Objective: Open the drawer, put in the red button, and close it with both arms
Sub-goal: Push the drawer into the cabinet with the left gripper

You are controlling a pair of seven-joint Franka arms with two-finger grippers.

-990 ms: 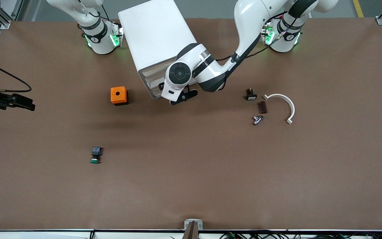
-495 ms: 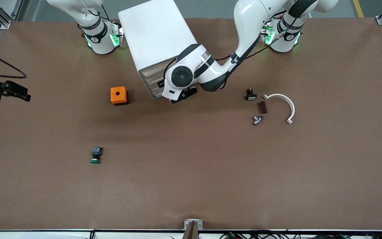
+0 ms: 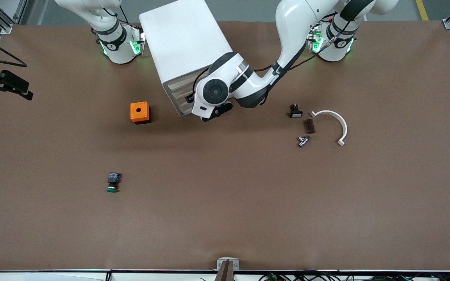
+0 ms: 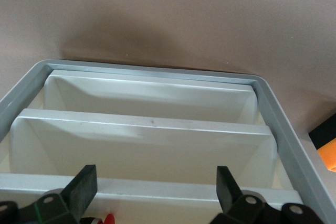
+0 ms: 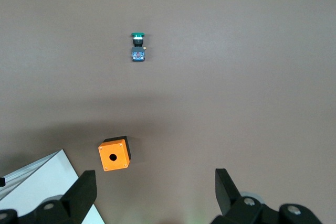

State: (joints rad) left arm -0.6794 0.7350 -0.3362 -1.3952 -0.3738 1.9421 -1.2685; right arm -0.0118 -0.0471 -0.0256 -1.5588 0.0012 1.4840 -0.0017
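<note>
Orange box with hole; green-capped push-button; white curved bracket, small black, brown, metal parts beside it; brown bench.

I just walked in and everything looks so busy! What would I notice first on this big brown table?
Probably the tall white cabinet between the two robot bases, with the left arm bent down in front of its drawers; its open tool sits right at a drawer's cream front. Next, the bright orange box with a hole, beside the cabinet toward the right arm's end. Nearer the front camera lies a small green-capped button.
</note>
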